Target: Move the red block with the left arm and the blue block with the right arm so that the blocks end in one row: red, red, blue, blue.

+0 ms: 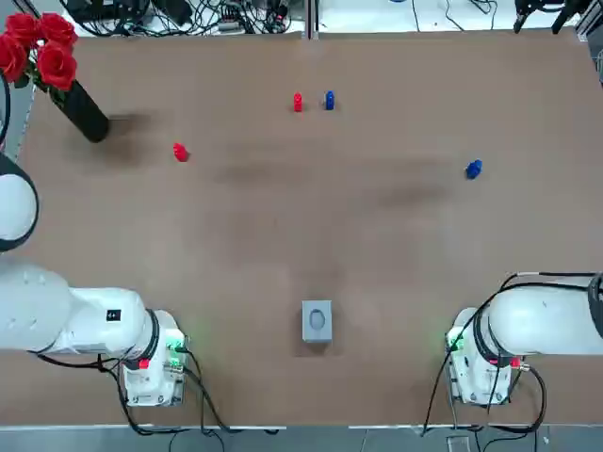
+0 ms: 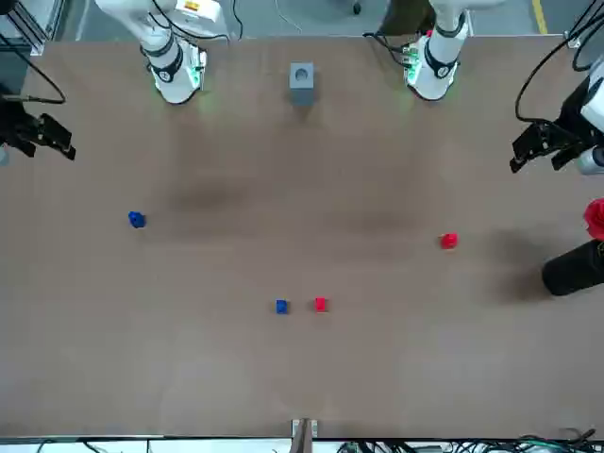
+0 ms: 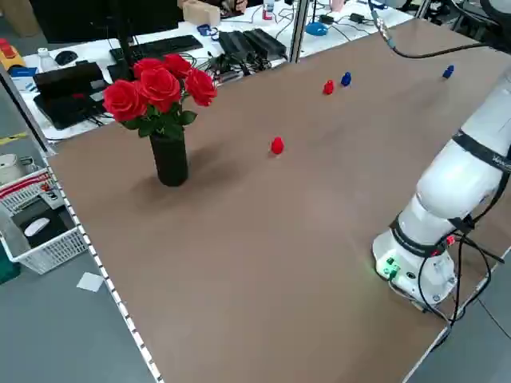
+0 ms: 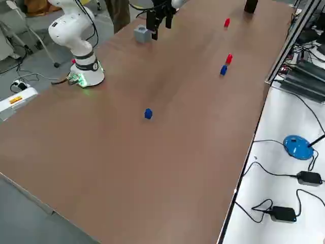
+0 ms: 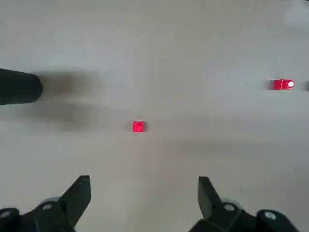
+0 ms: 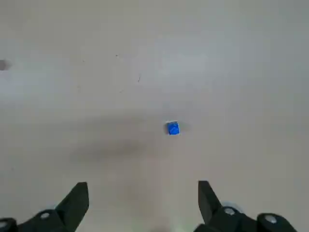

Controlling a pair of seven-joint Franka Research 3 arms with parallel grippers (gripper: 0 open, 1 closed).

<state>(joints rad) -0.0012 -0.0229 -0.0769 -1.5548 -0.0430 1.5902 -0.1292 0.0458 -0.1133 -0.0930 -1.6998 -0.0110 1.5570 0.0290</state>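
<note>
counter (image 1: 301,235): big brown top, mostly bare, both arm bases sit at the near edge

middle red block (image 1: 298,102): close to the far edge, about halfway along it, standing on the counter

middle blue block (image 1: 329,100): right beside that red one on the robot's right, with a small gap, so not touching

loose red block (image 1: 180,153): on its own in the far left part of the counter, well apart from the middle pair and a bit nearer the robot than they are

loose blue block (image 1: 473,169): off toward the right edge, also well apart from the pair, sitting by itself

left claw (image 5: 144,182): up in the air by the left edge, fingers spread wide with nothing in them; its wrist camera looks down at the loose red block

right claw (image 6: 142,186): same deal over by the right edge, released and empty, with the loose blue block below and ahead of it

vase (image 1: 83,111): black, in the far left corner, with red roses (image 1: 38,47) in it, near the loose red block

grey block (image 1: 317,320): small grey piece near the near edge, between the two arm bases
</note>
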